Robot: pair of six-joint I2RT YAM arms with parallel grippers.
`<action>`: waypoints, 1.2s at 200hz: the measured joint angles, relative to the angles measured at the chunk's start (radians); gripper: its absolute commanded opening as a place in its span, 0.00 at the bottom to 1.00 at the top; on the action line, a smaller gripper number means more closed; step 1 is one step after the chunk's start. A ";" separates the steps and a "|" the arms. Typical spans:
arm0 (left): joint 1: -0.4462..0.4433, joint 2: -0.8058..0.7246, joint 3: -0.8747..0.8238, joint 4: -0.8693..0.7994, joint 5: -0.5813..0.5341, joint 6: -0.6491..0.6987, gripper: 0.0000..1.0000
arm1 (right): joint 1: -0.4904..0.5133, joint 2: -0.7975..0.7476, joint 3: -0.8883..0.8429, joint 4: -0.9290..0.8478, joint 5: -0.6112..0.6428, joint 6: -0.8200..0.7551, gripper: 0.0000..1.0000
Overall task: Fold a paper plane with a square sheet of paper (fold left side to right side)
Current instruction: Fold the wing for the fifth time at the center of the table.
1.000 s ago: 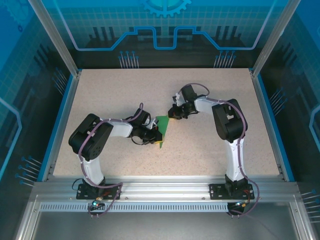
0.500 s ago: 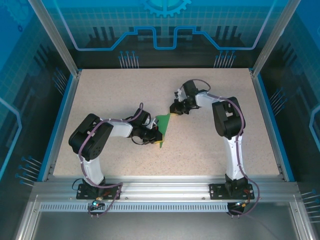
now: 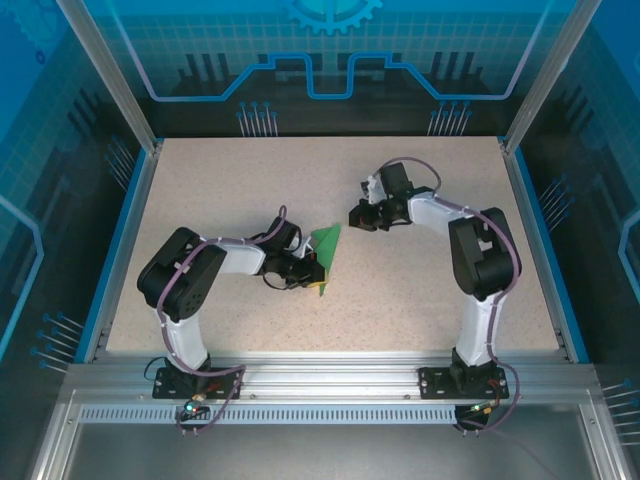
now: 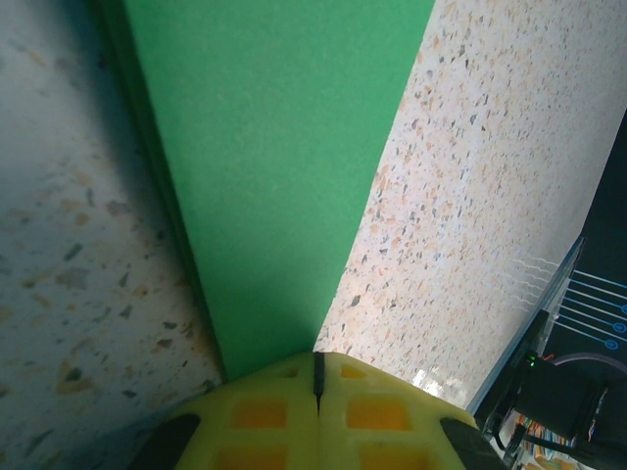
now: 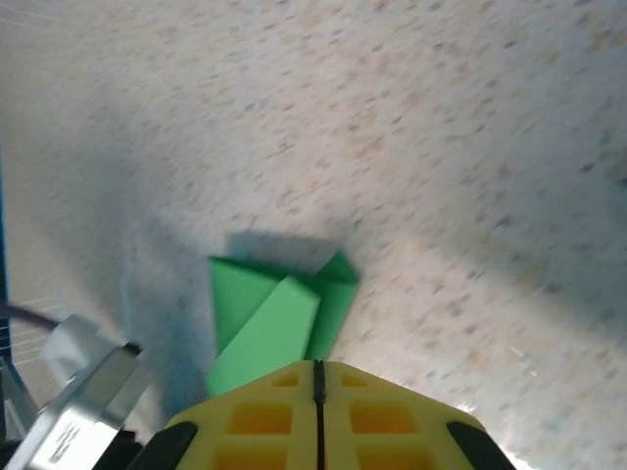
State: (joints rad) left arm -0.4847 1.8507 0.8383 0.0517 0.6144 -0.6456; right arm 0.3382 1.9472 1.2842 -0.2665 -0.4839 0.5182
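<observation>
Top external view, we note the speckled table (image 3: 420,300) spreading on all sides of the sheet of paper (image 3: 328,250), bright green, folded narrow. Left arm (image 3: 185,275) reaches in from the sheet's left, right arm (image 3: 482,255) from its right. Left gripper (image 3: 312,277) at the sheet's near-left edge; we see its yellow fingers (image 4: 265,416) pressed together, clamping the sheet's narrow end. Right gripper (image 3: 357,216) just beyond the sheet's far-right corner, apart from it, fingers (image 5: 265,416) closed together, empty.
</observation>
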 measured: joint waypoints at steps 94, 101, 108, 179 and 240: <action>0.000 0.000 0.000 0.000 0.000 0.001 0.00 | 0.179 0.031 -0.116 0.132 -0.058 0.119 0.08; 0.000 -0.002 0.000 0.000 0.000 0.001 0.00 | 0.179 0.047 -0.112 0.131 -0.055 0.120 0.08; -0.001 -0.003 0.000 -0.002 0.000 0.001 0.00 | 0.179 0.060 -0.111 0.130 -0.050 0.122 0.08; -0.010 -0.054 -0.005 -0.064 -0.016 0.000 0.01 | 0.181 0.102 -0.072 0.060 -0.041 0.133 0.08; -0.010 -0.110 -0.005 -0.085 -0.003 -0.004 0.02 | 0.183 0.108 -0.056 0.037 -0.040 0.130 0.08</action>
State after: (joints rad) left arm -0.4950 1.7409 0.8330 -0.0330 0.6109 -0.6495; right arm 0.5209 2.0552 1.2282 -0.2291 -0.5240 0.6483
